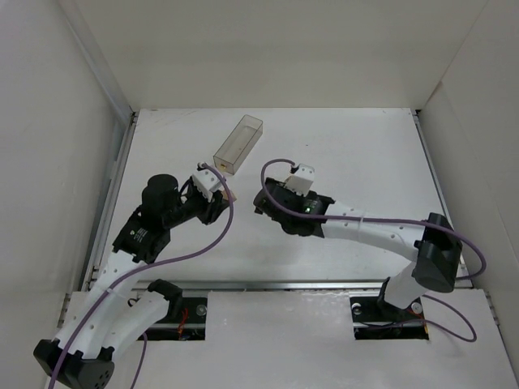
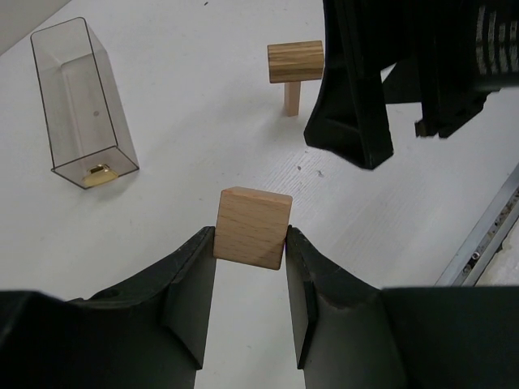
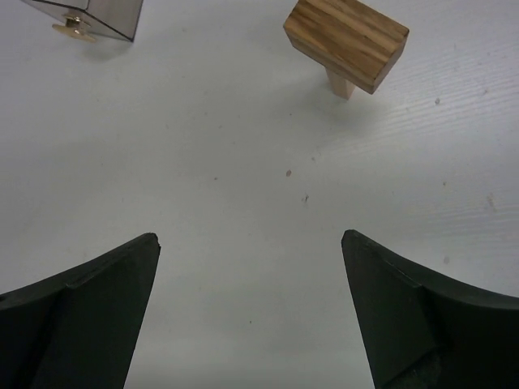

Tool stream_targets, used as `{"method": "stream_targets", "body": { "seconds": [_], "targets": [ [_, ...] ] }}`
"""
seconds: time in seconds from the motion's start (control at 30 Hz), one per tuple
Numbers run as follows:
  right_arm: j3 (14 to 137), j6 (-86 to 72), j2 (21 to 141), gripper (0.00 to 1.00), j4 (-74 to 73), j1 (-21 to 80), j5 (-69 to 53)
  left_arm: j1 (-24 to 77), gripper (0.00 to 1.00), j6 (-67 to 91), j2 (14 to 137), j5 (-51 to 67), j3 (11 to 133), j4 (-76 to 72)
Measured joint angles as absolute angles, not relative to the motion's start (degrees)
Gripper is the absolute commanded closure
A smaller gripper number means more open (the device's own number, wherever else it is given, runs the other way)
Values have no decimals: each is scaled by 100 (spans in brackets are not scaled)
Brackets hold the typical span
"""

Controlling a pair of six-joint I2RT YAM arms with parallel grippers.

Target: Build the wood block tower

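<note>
Left gripper [image 2: 251,241] pinches one light-tan wood block [image 2: 253,227] between its two fingers, one pad flat on each side face; the block stands upright in the grip and pokes out beyond the fingertips, above the white table [image 1: 365,146]. Right gripper [image 3: 250,237]: jaws spread wide, nothing between them, only bare table surface showing in the gap. The wood block tower [image 2: 295,61] stands on the table as two pieces: a thin upright piece with a wider block laid crosswise on top, T-shaped. Left wrist view: the tower sits at 1 o'clock from the held block, well apart from it, with the dark body of the right gripper just beside it at 3 o'clock. Right wrist view: the tower [image 3: 347,40] lies at 1 o'clock from the open gap, ahead of the fingertips and not touching them. The clear plastic box [image 2: 81,105] lies on its side at 10 o'clock from the held block, with a small gold knob on the outside of its near end. Top view: the box [image 1: 239,144] sits at 12 o'clock from the left gripper; the tower is too small to make out there.
</note>
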State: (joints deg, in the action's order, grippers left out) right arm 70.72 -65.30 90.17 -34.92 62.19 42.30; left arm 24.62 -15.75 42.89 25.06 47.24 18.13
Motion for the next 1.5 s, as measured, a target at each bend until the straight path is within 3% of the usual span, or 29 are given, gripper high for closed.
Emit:
{"method": "stream_targets", "body": {
  "seconds": [0.37,0.73,1.1,1.5],
  "targets": [
    [7841,-6882,9229,0,-5111,5172,3028,2462,89,-1586,4558,2630,4807,1730],
    [8656,-6919,9974,0,-5212,4445,2674,2462,89,-1649,4790,2897,4993,1564],
    [9205,-7013,10774,0,-5205,4346,2655,2464,89,-1863,4790,2921,4995,1557],
    [9341,-7120,10844,3,-5408,4233,2891,2462,89,-1903,4790,2882,4995,1457]
  ]
}}
